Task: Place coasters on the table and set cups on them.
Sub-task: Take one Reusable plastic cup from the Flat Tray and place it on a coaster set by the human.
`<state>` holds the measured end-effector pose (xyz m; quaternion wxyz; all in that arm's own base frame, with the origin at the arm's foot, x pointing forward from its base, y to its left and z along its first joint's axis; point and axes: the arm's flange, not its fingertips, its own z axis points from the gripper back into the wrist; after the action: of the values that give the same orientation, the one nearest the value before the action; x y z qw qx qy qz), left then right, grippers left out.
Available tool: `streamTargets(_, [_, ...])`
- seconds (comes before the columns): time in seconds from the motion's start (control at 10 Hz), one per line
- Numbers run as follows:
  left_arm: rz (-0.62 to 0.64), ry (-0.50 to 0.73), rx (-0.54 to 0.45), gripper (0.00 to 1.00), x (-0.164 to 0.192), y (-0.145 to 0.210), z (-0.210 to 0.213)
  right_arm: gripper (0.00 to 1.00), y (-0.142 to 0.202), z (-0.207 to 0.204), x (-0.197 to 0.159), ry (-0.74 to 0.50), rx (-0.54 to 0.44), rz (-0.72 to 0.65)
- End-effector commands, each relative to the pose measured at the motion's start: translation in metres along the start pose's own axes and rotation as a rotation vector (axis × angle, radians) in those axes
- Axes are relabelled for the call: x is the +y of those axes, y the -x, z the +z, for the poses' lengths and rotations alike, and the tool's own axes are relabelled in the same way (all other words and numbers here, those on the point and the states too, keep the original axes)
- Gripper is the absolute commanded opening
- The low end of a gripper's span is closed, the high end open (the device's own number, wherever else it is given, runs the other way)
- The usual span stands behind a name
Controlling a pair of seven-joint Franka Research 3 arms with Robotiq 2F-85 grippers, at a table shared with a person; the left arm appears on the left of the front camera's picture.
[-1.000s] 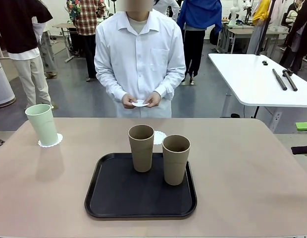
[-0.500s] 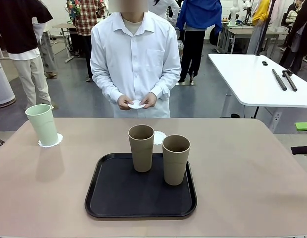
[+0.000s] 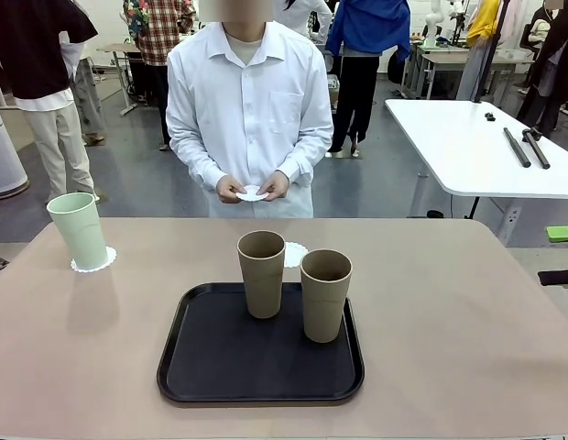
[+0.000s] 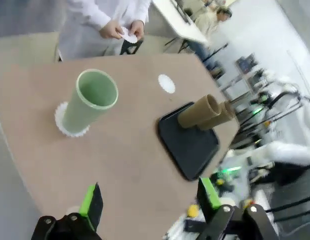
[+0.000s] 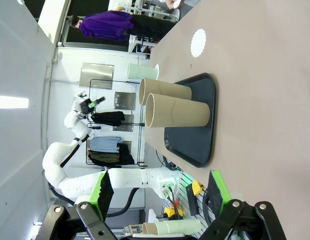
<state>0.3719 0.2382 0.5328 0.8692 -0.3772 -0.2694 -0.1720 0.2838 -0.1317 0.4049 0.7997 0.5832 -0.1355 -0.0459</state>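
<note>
Three round white lacy paper coasters: one coaster (image 3: pixel 101 266) lies under the upright pale mint green tumbler (image 3: pixel 79 229), well ahead of the left gripper (image 4: pixel 150 200); another coaster (image 3: pixel 295 254) lies bare on the matte beige table (image 3: pixel 449 312), far beyond the right gripper (image 5: pixel 160 192); the third coaster (image 3: pixel 252 193) sits in the person's hands (image 3: pixel 277 185) (off the table). Two tan-brown tumblers (image 3: pixel 262 273) (image 3: pixel 325 294) stand on the black rounded-square tray (image 3: pixel 220 367), ahead of the right gripper. Both grippers' jaws are spread wide, holding nothing.

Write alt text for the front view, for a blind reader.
Two tan cups stand on a black tray mid-table, a bare white coaster just beyond it. At the left a mint cup sits on a second coaster; across the table a person in white holds a third coaster in both hands.
</note>
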Motion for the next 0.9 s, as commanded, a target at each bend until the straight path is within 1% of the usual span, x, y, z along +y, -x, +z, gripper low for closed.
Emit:
streamTargets(0.0, [-0.173, -0.113, 0.092, 1.00, -0.038, -0.015, -0.053, 1.00, -0.001, 0.000, 0.001, -0.015, -0.005, 0.001])
streamTargets(0.1, [-0.257, -0.114, 0.188, 1.00, -0.064, -0.028, -0.079, 1.00, -0.001, 0.000, 0.001, -0.015, -0.005, 0.001])
streamTargets(0.3, [-0.384, -0.149, 0.256, 1.00, -0.105, -0.040, -0.126, 1.00, -0.001, 0.000, 0.001, -0.015, -0.005, 0.001])
streamTargets(0.4, [-0.434, -0.155, 0.288, 1.00, -0.121, -0.045, -0.150, 1.00, -0.001, 0.000, 0.001, -0.015, -0.005, 0.001])
streamTargets(0.6, [-0.524, -0.144, 0.395, 1.00, -0.136, -0.061, -0.203, 1.00, -0.001, 0.000, 0.001, -0.015, -0.005, 0.001])
streamTargets(0.8, [-0.605, -0.127, 0.461, 1.00, -0.149, -0.049, -0.257, 1.00, -0.001, 0.000, 0.001, -0.015, -0.005, 0.001])
